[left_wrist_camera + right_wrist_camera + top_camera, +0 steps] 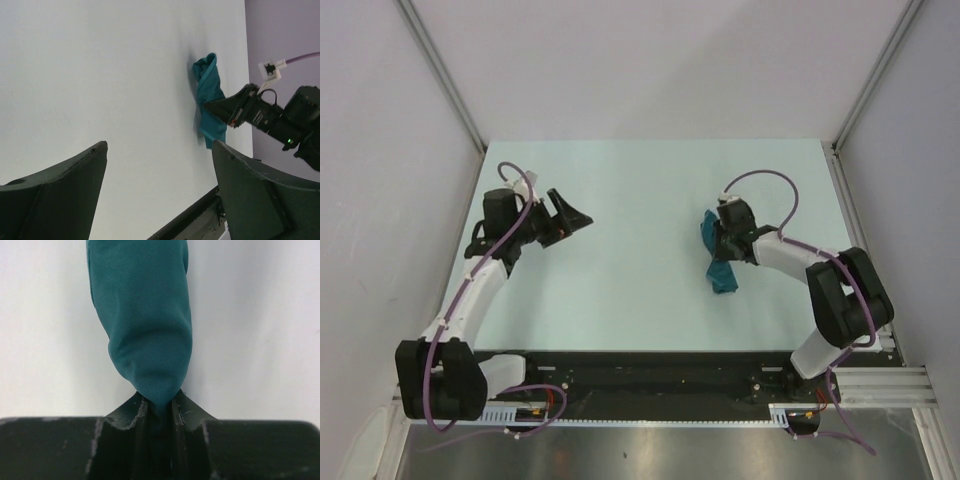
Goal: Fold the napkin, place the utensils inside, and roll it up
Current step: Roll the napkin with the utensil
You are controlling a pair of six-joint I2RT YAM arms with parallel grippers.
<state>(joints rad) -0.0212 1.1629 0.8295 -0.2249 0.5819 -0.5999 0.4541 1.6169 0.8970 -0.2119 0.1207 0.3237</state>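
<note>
My right pincer point(159, 405) is clamped on the napkin point(145, 315), a bunched-up dark teal wad with a slight sheen, over on the right side of the counter point(640, 200). Its corners are lost in the folds. My left pincer point(575, 215) gapes wide over the left side. Pale mint top, plain whitish walls.

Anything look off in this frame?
Yes. The napkin is a crumpled bunch pinched in the right gripper, not spread flat, and no utensils show in any view. The left gripper is open, well apart from it.
</note>
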